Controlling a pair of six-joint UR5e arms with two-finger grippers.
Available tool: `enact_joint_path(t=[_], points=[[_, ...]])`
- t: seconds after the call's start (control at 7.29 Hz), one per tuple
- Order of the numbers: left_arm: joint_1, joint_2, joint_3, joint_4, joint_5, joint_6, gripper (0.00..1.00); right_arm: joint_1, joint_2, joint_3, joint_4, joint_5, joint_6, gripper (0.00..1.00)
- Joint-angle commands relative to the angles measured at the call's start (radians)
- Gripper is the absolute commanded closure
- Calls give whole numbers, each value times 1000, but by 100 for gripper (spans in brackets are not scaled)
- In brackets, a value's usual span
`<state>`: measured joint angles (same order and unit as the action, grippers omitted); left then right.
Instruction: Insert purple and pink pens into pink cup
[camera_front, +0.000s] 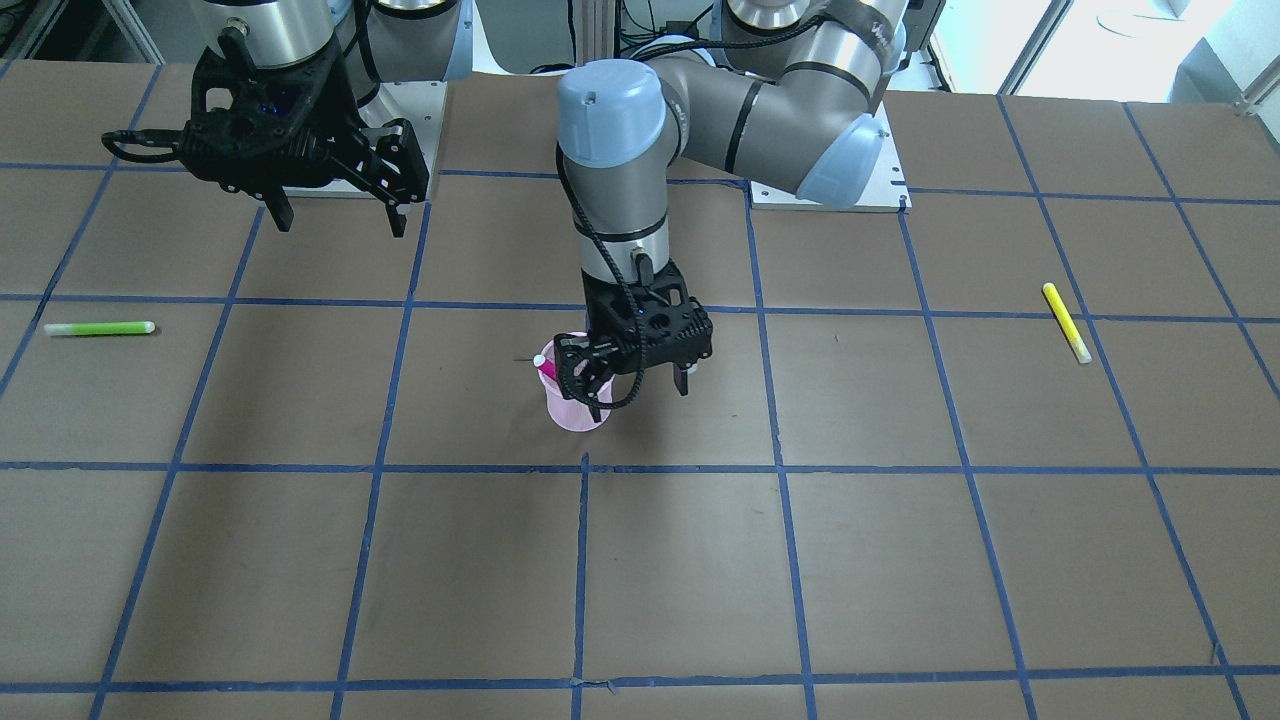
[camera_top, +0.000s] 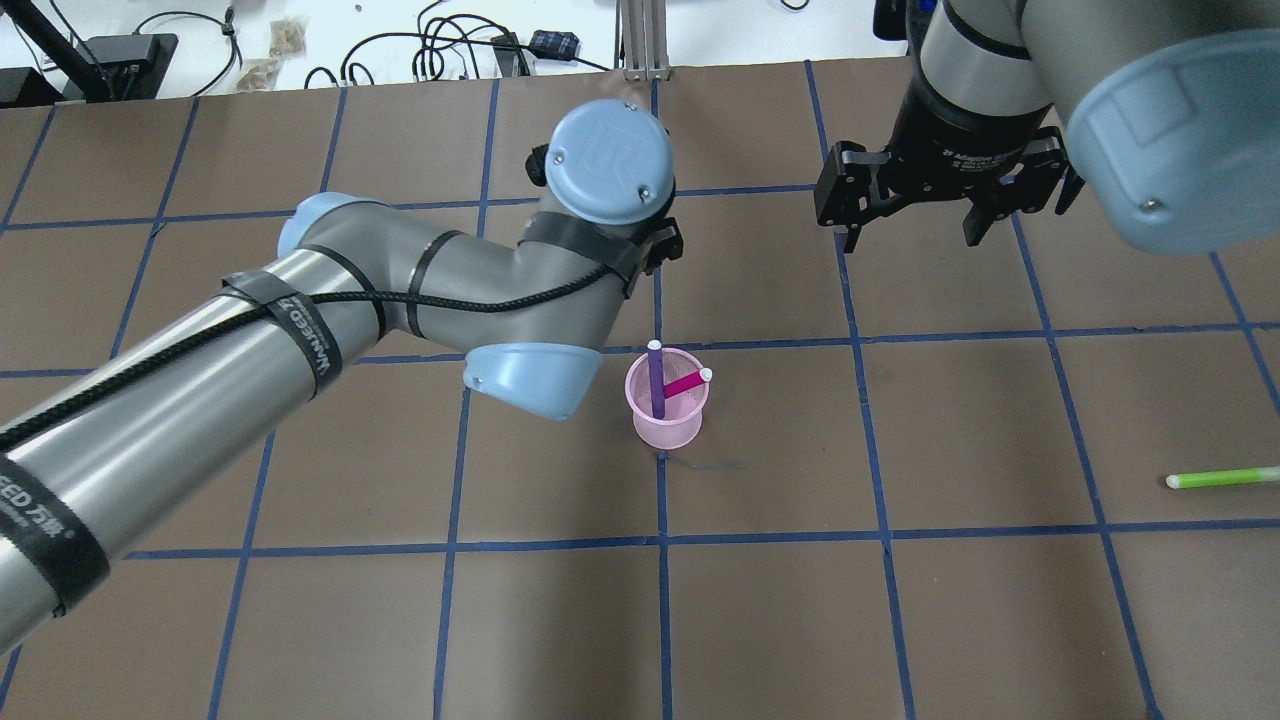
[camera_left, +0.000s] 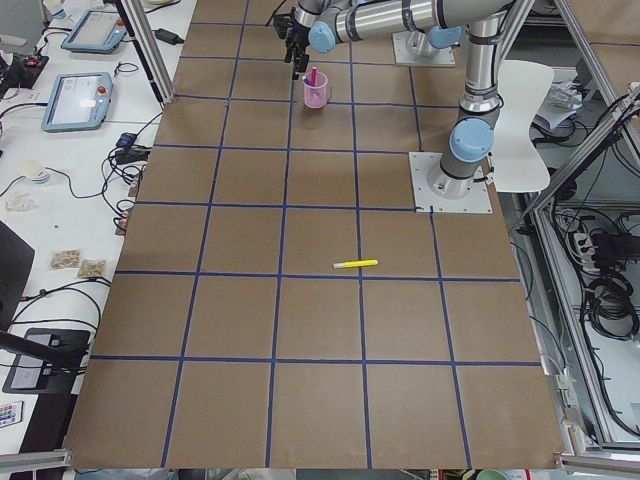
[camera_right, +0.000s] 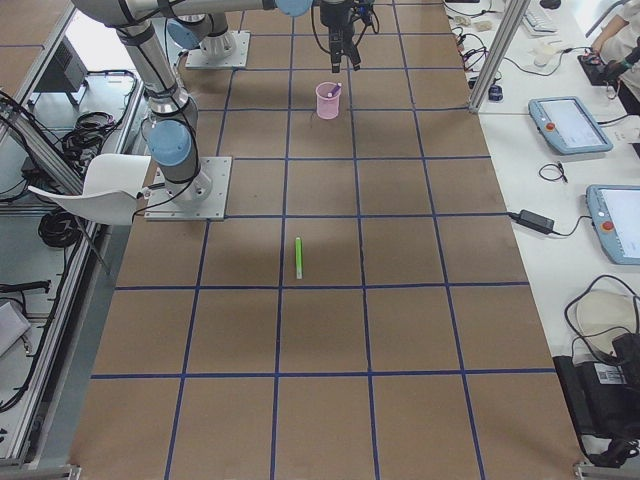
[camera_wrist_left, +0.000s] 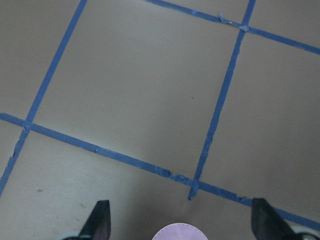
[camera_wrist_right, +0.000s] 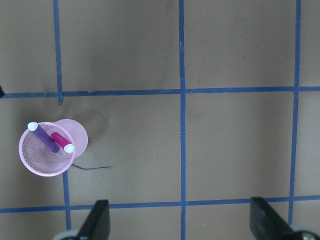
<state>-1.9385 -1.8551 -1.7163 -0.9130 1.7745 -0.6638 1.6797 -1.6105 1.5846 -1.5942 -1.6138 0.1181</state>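
Note:
The pink mesh cup stands upright near the table's middle. The purple pen and the pink pen both stand inside it, leaning on the rim. The right wrist view shows the cup with the purple pen and the pink pen in it. My left gripper is open and empty, hovering just above the cup. My right gripper is open and empty, raised well away on the far right; it also shows in the front view.
A green pen lies on the table on my right side. A yellow pen lies on my left side. Blue tape lines grid the brown table. Cables and devices sit beyond the far edge.

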Motion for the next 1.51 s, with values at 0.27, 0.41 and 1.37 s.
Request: enact_joint_path(t=[0.27,0.41,1.37], points=[[280,123,102,-390,-170,346,0,0,3,-2,-4,0,2,0],[323,163,104,-414,-203,396,0,0,3,-2,-4,0,2,0],[435,309,81,-616,-182,747,0,0,6,0,-3,0,2,0]])
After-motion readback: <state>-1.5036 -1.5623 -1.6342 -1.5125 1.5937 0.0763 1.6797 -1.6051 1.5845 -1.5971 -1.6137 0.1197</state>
